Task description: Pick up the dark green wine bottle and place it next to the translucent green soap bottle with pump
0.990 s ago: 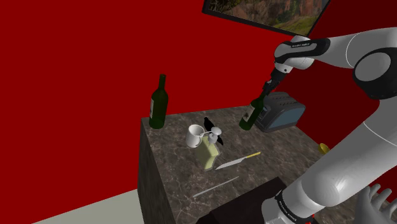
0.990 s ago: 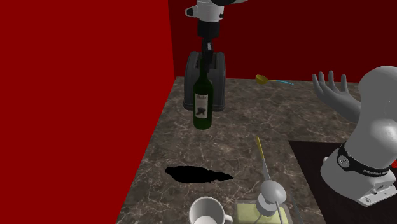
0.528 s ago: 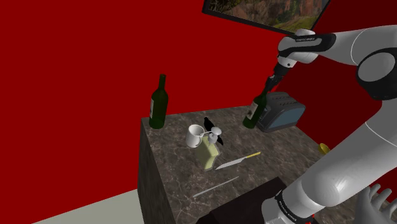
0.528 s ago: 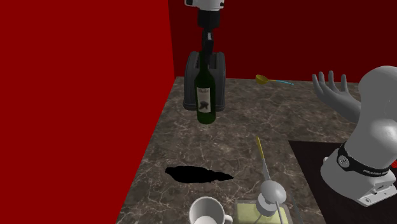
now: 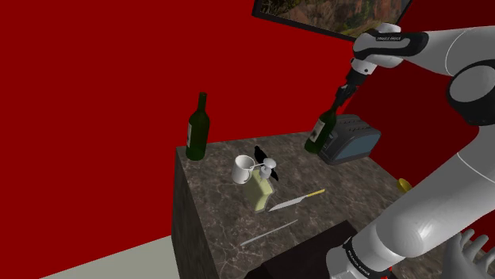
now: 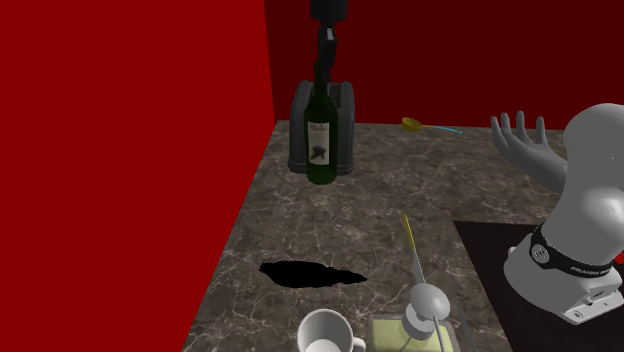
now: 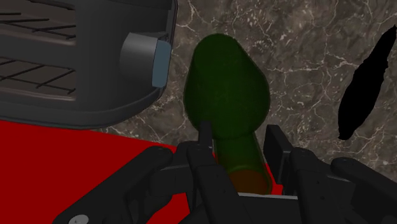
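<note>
A dark green wine bottle (image 5: 321, 132) with a pale label hangs above the marble counter (image 5: 341, 190), in front of the grey toaster (image 5: 351, 139). My gripper (image 5: 342, 94) is shut on its neck from above. In the second exterior view the bottle (image 6: 320, 142) dangles below the gripper (image 6: 324, 52), tilted slightly. In the wrist view the fingers (image 7: 205, 141) clasp the neck, with the bottle's shoulder (image 7: 226, 95) beyond them. The translucent yellow-green soap bottle with pump (image 5: 258, 193) stands near the counter's front, away from the gripper. A second dark bottle (image 5: 197, 130) stands at the counter's far left corner.
A white mug (image 5: 243, 168) sits right by the soap bottle (image 6: 400, 335). A knife with a yellow handle (image 5: 295, 201) and a thin rod (image 5: 270, 232) lie near the front. A yellow spoon (image 6: 425, 126) lies beside the toaster (image 6: 347, 120). A black patch (image 6: 310, 272) marks the counter. Red walls rise behind.
The gripper has risen with the bottle and carried it toward the shoulder view's right, closer to the toaster. Nothing else on the counter has moved.
</note>
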Controlling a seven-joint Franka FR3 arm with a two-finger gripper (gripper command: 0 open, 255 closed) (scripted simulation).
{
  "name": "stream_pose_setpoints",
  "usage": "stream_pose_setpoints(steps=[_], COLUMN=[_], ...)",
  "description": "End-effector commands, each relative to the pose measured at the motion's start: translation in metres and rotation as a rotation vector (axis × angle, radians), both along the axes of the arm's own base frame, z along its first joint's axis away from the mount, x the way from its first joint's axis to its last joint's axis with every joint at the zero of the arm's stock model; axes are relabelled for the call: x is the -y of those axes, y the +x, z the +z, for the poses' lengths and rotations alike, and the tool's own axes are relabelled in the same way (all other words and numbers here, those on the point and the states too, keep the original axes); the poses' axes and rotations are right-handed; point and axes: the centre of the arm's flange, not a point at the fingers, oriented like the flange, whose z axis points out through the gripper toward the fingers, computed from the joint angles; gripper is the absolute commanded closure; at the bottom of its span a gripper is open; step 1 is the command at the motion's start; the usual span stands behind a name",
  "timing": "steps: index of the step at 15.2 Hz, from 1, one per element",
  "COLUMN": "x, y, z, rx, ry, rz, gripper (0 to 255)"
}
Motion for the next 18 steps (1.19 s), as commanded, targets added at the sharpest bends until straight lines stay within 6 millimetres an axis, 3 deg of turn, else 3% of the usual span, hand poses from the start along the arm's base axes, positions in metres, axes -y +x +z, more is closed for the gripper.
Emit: stream_pose_setpoints(steps=[1,18], x=[0.002,0.002], y=[-0.001,-0.001], z=[0.011,0.1], rx=[0.0,0.0], ry=[0.0,0.0], rz=[0.0,0.0], gripper=[255,255])
